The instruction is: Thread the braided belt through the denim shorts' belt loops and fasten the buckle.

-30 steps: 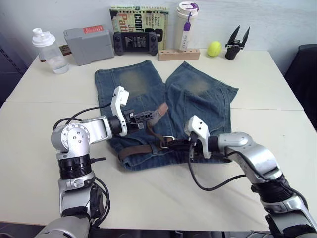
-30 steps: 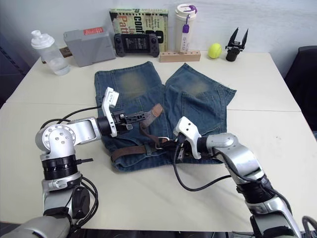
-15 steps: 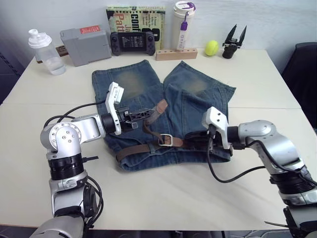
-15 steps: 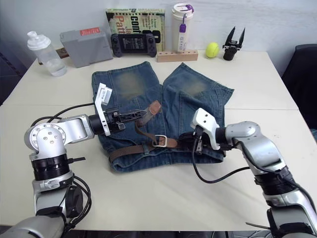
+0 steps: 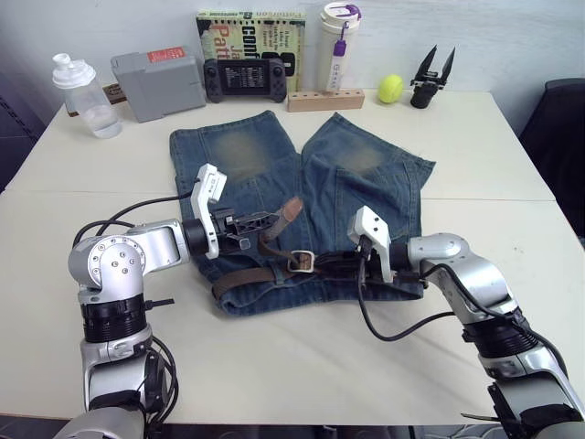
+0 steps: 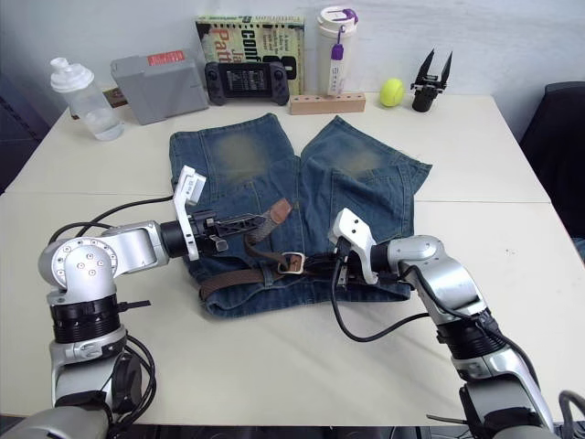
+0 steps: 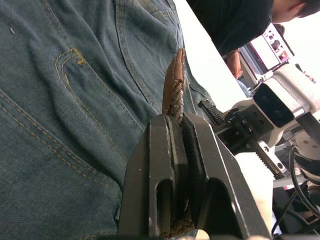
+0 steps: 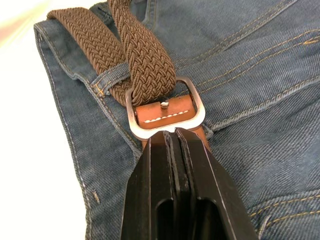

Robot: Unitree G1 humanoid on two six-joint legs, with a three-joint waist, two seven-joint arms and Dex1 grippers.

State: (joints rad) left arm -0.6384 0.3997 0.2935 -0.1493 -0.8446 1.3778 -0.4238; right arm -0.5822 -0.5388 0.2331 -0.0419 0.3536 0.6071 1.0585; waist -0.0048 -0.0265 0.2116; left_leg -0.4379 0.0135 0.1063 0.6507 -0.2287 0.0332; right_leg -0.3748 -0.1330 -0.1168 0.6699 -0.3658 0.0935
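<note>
The denim shorts lie flat on the table, waistband toward me. The braided belt runs along the waistband and under a belt loop. Its strap passes through the silver buckle, then rises in a loop to the tan tip. My left gripper is shut on the strap just behind that tip and holds it above the left leg. My right gripper is shut on nothing, just over the tan leather right behind the buckle, low on the waistband.
Along the far edge stand a plastic bottle, a grey box, a game controller, a book, a tumbler, a wooden block, a tennis ball and a black gripper tool. A person is off to the right of the table.
My right gripper has moved left along the waistband and is close behind the buckle again. The left gripper has moved slightly, still holding the belt tip.
</note>
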